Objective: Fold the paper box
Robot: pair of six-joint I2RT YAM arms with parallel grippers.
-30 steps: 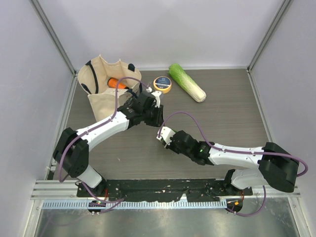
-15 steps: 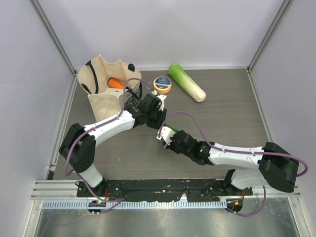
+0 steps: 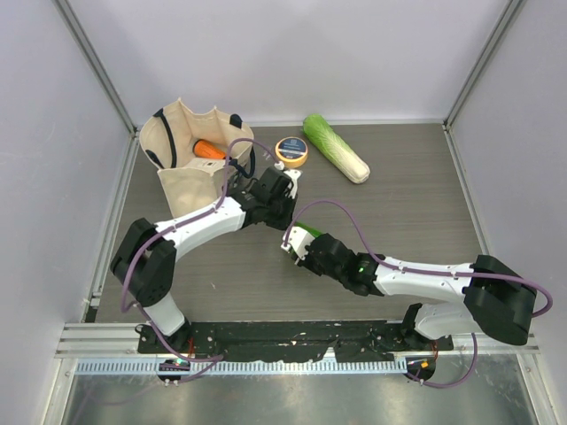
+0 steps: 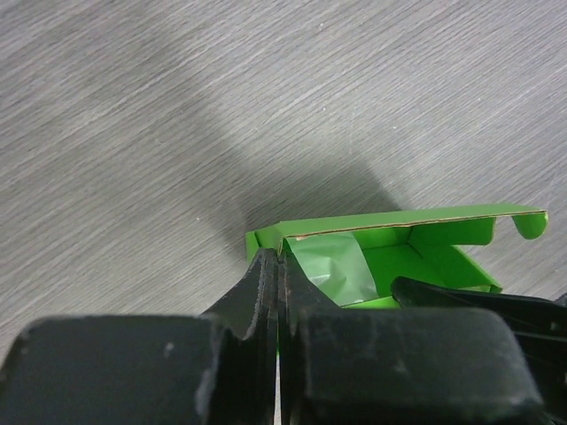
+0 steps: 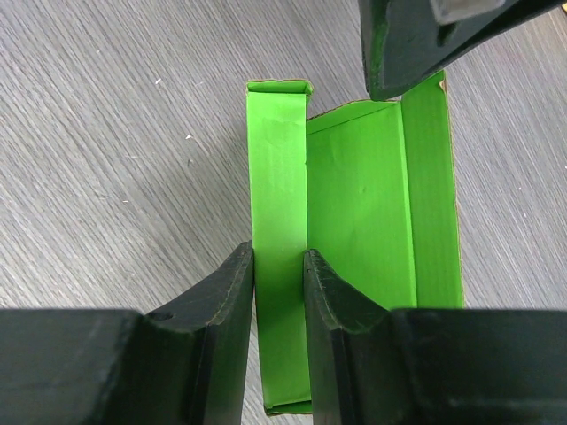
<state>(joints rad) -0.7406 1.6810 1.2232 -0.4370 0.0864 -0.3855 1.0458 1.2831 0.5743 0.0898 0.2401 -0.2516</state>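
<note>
— What was the right gripper (image 5: 279, 258) doing?

— Its two black fingers (image 5: 221, 301) were clamped on one long side wall of the bright green paper box (image 5: 363, 204), a thin creased card shell. The narrow green strip ran up between them.

— And the left gripper (image 4: 279, 266)?

— It was pinched almost flat. A corner of the box's far end wall met its fingertips, and the card appeared to be caught between them. From the right wrist, one dark finger of it showed at the box's far end.

— How did the box sit?

— It was open on top, with its green inside showing and a flap standing along one long edge. It was near the middle of the dark wood-grain table (image 3: 416, 204), between the two grippers.

— What lay farther out?

— At the back left stood a cream cloth tote bag (image 3: 182, 164) with an orange carrot (image 3: 209, 150) inside it. A yellow tape roll (image 3: 291, 151) lay just beyond the left gripper. Beside that, toward the back, lay a long pale-green cabbage (image 3: 336, 148). All three were well apart from the box.
</note>
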